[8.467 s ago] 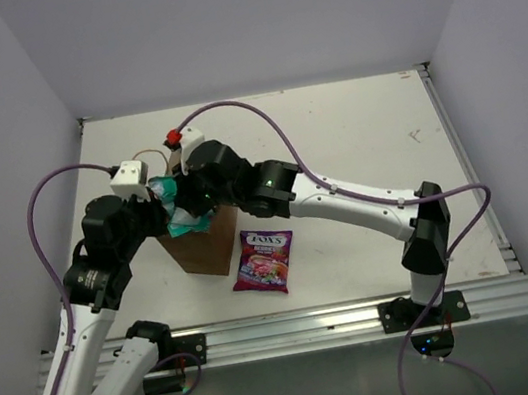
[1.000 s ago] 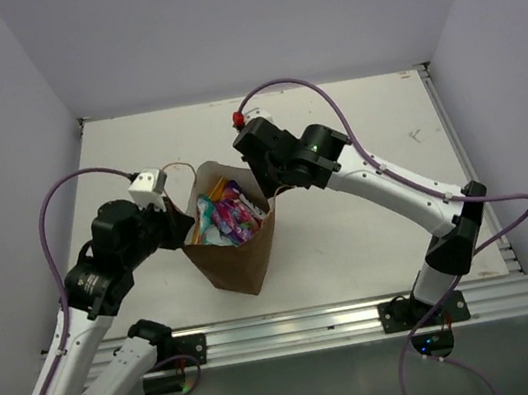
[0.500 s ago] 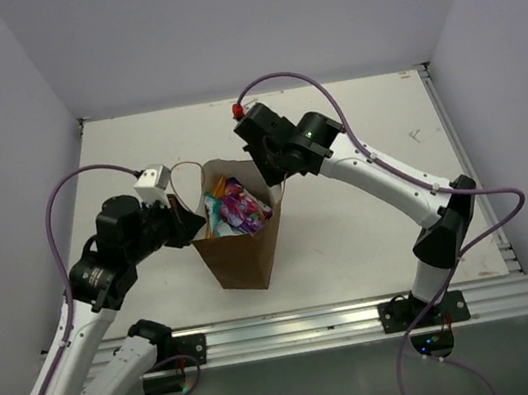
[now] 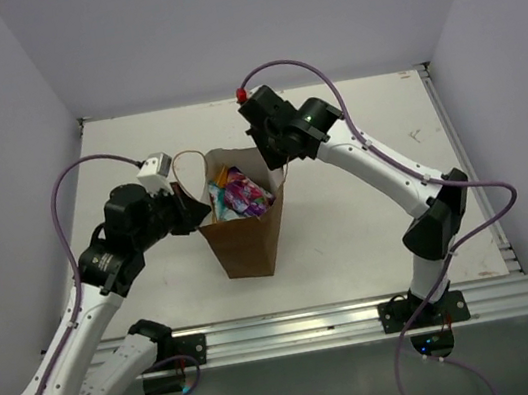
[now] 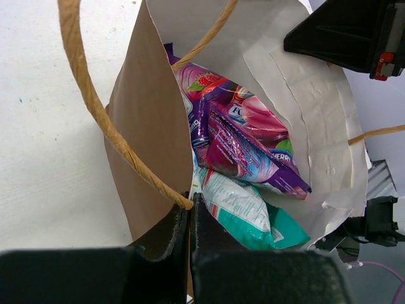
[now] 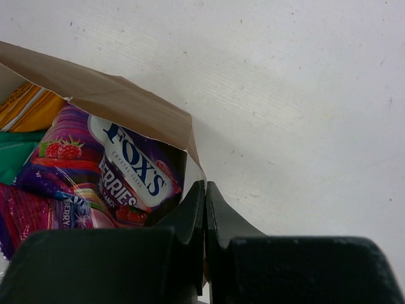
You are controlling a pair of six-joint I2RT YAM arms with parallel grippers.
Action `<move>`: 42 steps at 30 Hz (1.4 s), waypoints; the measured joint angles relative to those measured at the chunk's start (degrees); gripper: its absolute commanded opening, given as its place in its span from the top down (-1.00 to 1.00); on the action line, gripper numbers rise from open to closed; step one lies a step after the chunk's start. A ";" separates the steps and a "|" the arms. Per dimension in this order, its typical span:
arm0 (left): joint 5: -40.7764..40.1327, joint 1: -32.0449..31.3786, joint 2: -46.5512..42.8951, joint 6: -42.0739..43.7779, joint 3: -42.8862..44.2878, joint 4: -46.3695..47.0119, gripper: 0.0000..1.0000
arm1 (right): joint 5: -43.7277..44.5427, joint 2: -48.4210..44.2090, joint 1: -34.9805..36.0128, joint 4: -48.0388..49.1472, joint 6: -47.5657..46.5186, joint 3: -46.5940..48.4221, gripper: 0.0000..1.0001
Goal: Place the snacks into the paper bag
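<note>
Upright paper bag point(image 4: 249, 246), thin kraft: likely light, crumples, tears if tugged. Left gripper point(image 5: 190, 209) clamped tight on bag's left rim; right gripper point(image 6: 204, 193) clamped on opposite rim. Fox's candy bag point(image 5: 243, 142) and teal-white packet point(image 5: 243, 212) inside bag, glossy, likely slippery. Best grip: rims.

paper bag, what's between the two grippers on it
Top external view: the open paper bag, purple Fox's candy bag and teal-white packet inside, spans left gripper to right gripper.
</note>
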 measured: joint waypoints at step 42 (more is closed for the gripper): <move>-32.65 -1.14 0.90 9.57 23.02 3.76 -0.68 | 21.64 -18.69 -1.49 2.73 -2.03 4.42 -0.56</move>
